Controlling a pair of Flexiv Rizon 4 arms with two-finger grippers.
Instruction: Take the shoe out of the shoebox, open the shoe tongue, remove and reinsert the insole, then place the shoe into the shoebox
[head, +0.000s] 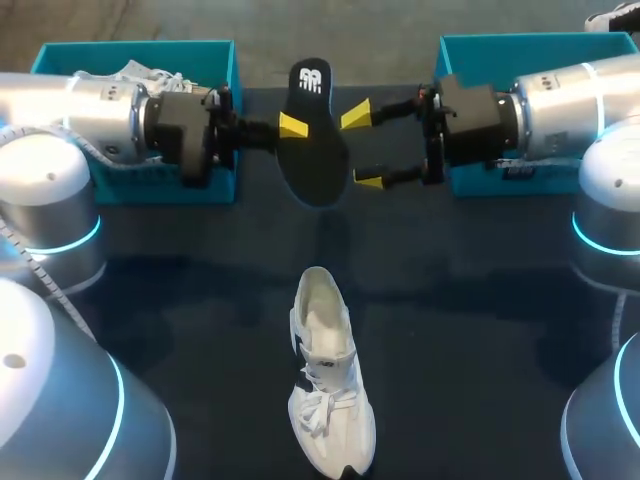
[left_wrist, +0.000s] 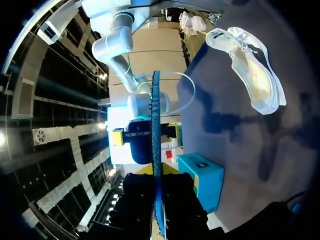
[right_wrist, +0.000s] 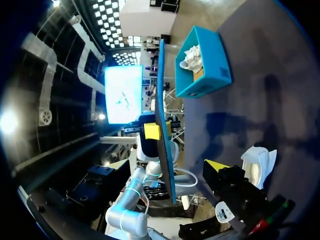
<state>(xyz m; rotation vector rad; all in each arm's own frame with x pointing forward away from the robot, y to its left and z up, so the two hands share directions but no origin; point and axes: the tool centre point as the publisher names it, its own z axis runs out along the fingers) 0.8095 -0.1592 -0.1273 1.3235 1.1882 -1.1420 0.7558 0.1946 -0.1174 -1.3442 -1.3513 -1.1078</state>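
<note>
Two teal shoeboxes stand at the far corners of the desk (head: 480, 300). In the left shoebox (head: 215, 60) something white and crumpled can be seen, possibly a second shoe or wrapping paper; it cannot be told which. The right shoebox (head: 470, 50) is mostly covered by the right arm, and its contents are hidden.

The insole (head: 315, 130) is held in the air near the far edge, between the two boxes, clear of the desk. Its black face is turned upward, with a white mark at its far end. In both wrist views it is seen edge-on, with a blue rim. It is clamped by the left fingers (head: 293, 127) from its two faces. The right fingers (head: 362, 148) are spread wide apart just beside the insole's other edge, gripping nothing.

The shoe (head: 328, 385) is white and laced. It is set upright on its sole at the middle of the near edge, toe toward that edge, and its opening is spread wide.
</note>
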